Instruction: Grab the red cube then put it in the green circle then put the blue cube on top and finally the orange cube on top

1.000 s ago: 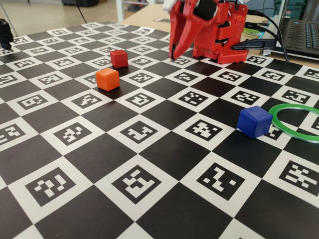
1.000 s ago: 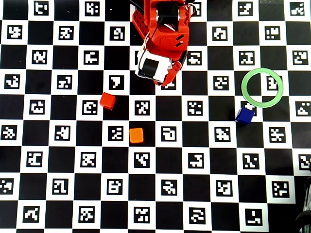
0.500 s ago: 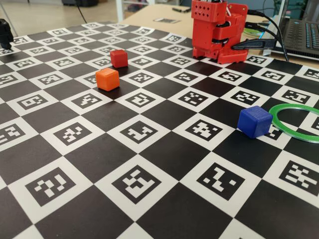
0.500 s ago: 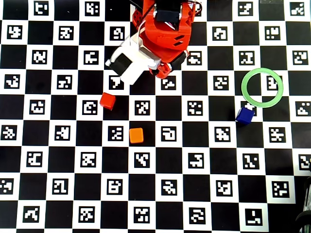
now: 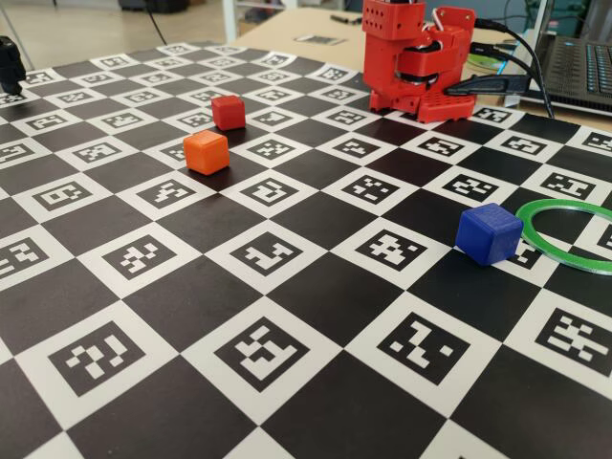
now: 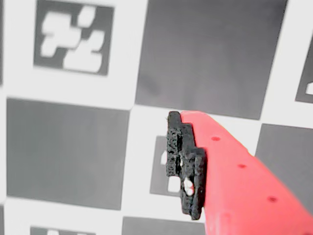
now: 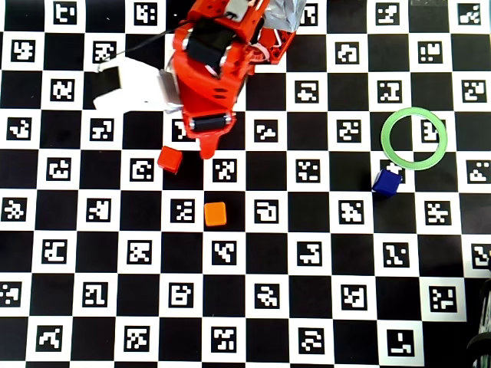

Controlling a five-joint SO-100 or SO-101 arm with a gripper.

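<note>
The red cube (image 7: 170, 159) (image 5: 229, 112) sits on the checkered board, with the orange cube (image 7: 215, 214) (image 5: 207, 152) a square or so nearer the front. Far to the right, the blue cube (image 7: 387, 182) (image 5: 489, 232) rests just outside the green circle (image 7: 413, 137) (image 5: 569, 234), whose centre holds nothing. In the overhead view my gripper (image 7: 205, 149) points down just right of the red cube, held high, out of the fixed view. The wrist view shows one red finger with a black pad (image 6: 185, 164) over bare board, nothing against it. No cube shows there.
The red arm base (image 5: 421, 57) stands at the board's far edge. A laptop (image 5: 579, 67) and cables lie behind it at the right. A white block on the arm (image 7: 126, 84) juts left in the overhead view.
The arm has swung left from in front of its base and reached out, so its tip now hangs beside the red cube. The cubes and ring have not moved.
</note>
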